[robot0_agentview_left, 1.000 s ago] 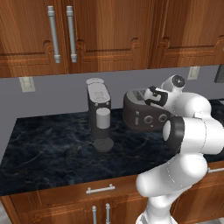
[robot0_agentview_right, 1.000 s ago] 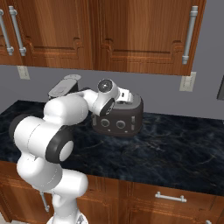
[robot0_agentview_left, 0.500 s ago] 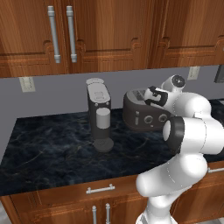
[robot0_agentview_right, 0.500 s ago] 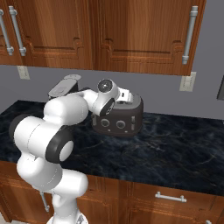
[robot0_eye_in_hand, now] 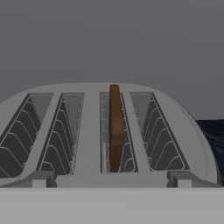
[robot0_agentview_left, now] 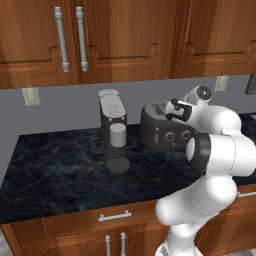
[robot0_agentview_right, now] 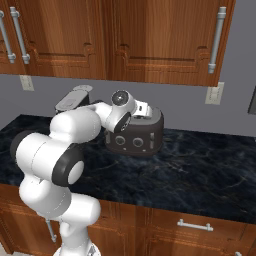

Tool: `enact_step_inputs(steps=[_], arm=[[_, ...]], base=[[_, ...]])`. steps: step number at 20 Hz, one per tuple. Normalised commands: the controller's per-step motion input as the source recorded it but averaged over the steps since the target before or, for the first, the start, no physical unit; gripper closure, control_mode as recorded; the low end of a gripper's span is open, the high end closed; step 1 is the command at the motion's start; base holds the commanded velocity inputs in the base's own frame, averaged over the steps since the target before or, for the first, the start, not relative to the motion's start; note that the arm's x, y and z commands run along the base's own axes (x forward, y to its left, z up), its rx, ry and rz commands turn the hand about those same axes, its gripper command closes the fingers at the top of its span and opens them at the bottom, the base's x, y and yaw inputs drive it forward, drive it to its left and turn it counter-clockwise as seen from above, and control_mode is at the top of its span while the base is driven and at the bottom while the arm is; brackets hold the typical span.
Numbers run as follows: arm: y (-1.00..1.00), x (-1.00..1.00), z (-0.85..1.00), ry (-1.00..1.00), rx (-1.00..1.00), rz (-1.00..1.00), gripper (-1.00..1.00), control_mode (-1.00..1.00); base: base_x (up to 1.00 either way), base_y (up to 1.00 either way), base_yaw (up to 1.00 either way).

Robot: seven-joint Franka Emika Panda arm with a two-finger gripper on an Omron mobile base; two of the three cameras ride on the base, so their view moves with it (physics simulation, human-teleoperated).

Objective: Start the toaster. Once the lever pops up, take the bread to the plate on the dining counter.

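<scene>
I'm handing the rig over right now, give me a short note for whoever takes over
Gripper: open, holding nothing, right above the toaster on the black counter.
Bread: standing on edge in one of the toaster's slots, seen in the hand view.
Coffee machine: to the toaster's left in the left base view, apart from it.
Done: hand positioned over the toaster. Whether the lever has been pressed cannot be told.
Left: start the toaster if needed, wait for the lever to pop up, carry the bread to the plate on the dining counter.

Both base views face the toaster point(robot0_agentview_left: 165, 131) from the front; hand view looks closely down its slots.
</scene>
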Motion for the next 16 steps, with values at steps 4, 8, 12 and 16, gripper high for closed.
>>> enact_step_inputs(steps=[4,8,12,16], arm=[[0.00,0.00,0.00,0.00,0.00,0.00,-1.00,-1.00],[0.00,0.00,0.00,0.00,0.00,0.00,-1.00,-1.00],[0.00,0.00,0.00,0.00,0.00,0.00,-1.00,-1.00],[0.00,0.00,0.00,0.00,0.00,0.00,-1.00,-1.00]], base=[[0.00,0.00,0.00],[0.00,0.00,0.00],[0.00,0.00,0.00],[0.00,0.00,0.00]])
